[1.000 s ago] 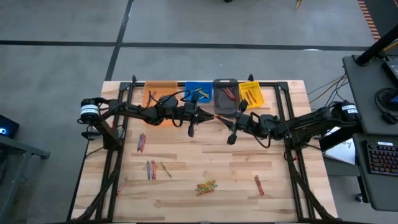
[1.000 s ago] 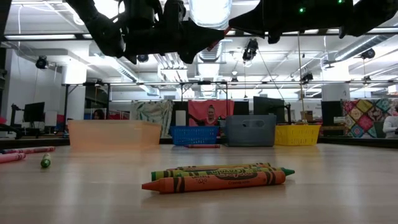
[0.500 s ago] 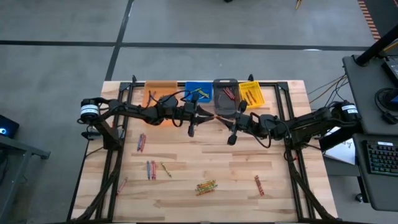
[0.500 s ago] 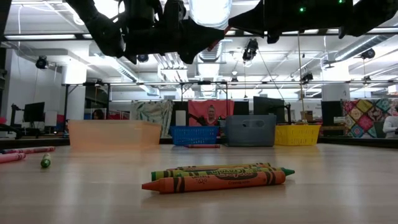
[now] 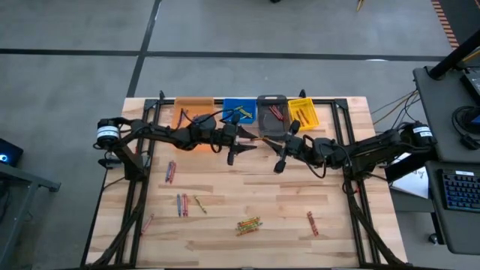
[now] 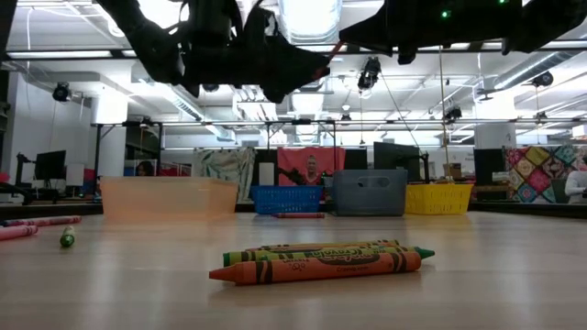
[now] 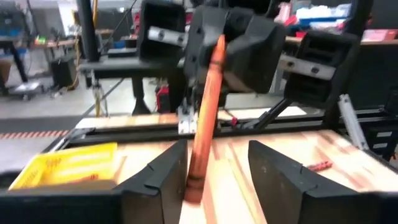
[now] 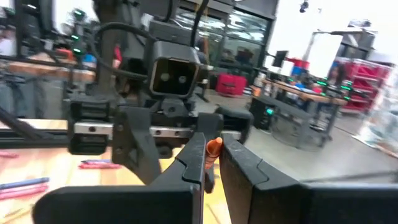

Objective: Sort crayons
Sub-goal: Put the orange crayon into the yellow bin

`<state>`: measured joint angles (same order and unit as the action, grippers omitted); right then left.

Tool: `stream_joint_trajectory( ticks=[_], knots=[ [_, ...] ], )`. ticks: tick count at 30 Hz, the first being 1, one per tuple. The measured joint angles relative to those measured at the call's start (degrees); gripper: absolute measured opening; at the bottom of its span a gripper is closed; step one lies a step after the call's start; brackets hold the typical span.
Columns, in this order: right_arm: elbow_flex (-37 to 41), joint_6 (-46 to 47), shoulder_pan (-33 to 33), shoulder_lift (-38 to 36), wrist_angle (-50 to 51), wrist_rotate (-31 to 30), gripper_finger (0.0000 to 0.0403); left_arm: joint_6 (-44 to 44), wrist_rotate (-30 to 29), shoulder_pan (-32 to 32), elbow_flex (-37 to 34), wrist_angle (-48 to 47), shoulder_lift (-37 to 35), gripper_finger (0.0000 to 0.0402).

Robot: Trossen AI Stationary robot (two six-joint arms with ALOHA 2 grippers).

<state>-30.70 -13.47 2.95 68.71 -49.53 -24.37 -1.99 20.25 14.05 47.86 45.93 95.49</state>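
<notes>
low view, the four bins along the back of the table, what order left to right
orange bin → blue bin → grey bin → yellow bin

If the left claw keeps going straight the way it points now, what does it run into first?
Most likely the right claw: the two face each other mid-table, with an orange crayon standing between the left claw's open fingers and pinched in the right one. Depth is unclear, so the exact gap cannot be judged.
</notes>
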Motion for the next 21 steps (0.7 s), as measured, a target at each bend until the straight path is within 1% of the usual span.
stream_joint_trajectory(
  ticks=[3, 7, 11, 14, 17, 21],
  knots=[
    [0.0, 0.2, -0.6, -0.9, 1.4, -2.5, 0.0025, 1.3, -0.2, 1.1, 0.0, -3.0, 0.0, 0.0162],
    [0.0, 2.6, -3.1, -3.0, 4.4, -3.1, 0.0025, 2.8, -0.4, 2.8, 0.0, -8.3, -0.8, 0.0166],
    [0.0, 4.3, -6.2, -4.1, 7.1, -2.9, 0.0025, 3.9, -4.3, 4.6, 0.0, -13.5, -1.6, 0.0166],
    [-0.1, 5.1, -9.1, -4.9, 9.5, -2.8, 0.0025, 4.1, -4.9, 5.6, 0.0, -16.1, -2.5, 0.0166],
    [-2.5, 6.7, -12.6, -4.9, 16.1, -2.7, 0.0025, 4.1, -4.8, 5.9, 0.0, -16.5, -3.2, 0.0166],
    [-8.4, 8.7, -17.6, -4.8, 29.2, -2.2, 0.0025, 4.1, -4.9, 5.9, 0.0, -16.1, -4.1, 0.0166]
  ],
)
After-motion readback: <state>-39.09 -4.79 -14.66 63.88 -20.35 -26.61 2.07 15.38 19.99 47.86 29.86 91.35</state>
